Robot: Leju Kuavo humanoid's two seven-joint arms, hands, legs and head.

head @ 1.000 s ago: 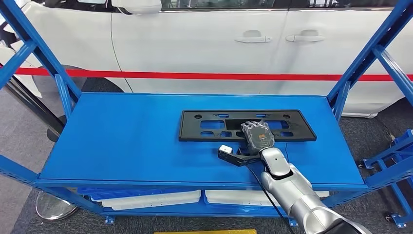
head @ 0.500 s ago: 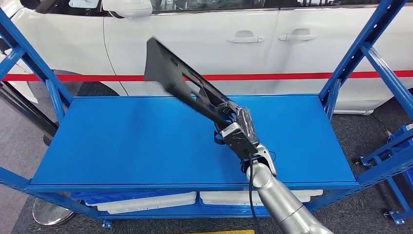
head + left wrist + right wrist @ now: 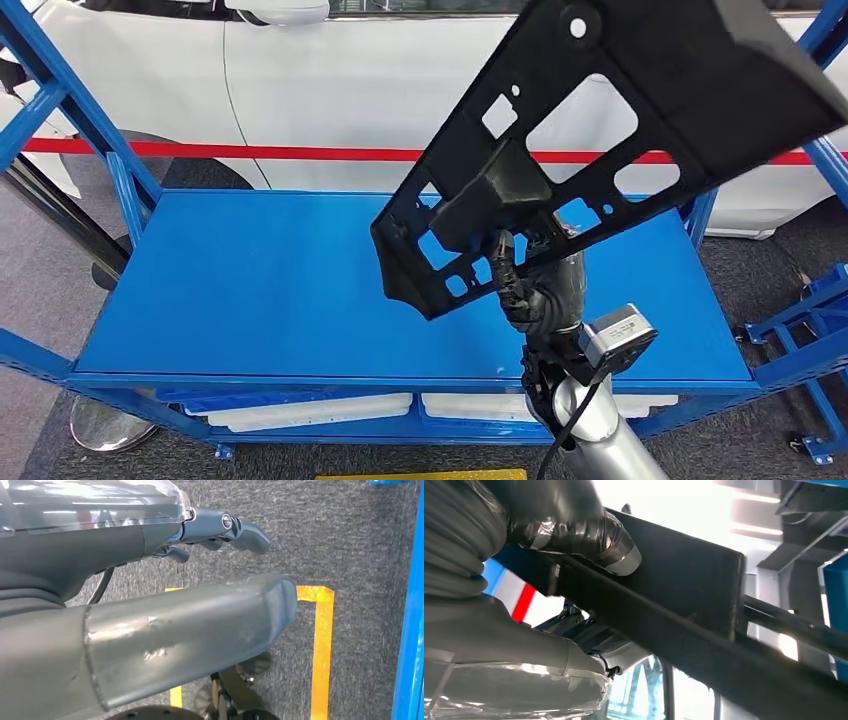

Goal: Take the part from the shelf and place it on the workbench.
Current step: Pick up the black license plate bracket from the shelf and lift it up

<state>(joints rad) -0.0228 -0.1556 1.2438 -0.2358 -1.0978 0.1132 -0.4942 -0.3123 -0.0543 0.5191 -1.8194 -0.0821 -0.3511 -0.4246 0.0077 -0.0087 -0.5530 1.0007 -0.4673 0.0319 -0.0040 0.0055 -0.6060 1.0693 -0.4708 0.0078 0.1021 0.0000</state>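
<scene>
The part is a long black plastic frame with cut-outs, lifted high off the blue shelf and tilted close to my head camera. My right hand grips it from below near its lower middle edge. In the right wrist view the thumb presses on the dark bar of the part. My left hand hangs over the grey floor, fingers apart and holding nothing.
The blue shelf frame has slanted posts at left and right. A white car stands behind a stretched red band. White trays lie on the lower level. Yellow floor tape marks the carpet.
My right hand has raised the part from lying flat on the shelf to high in the air, swinging it up and to the right, close to the camera.
</scene>
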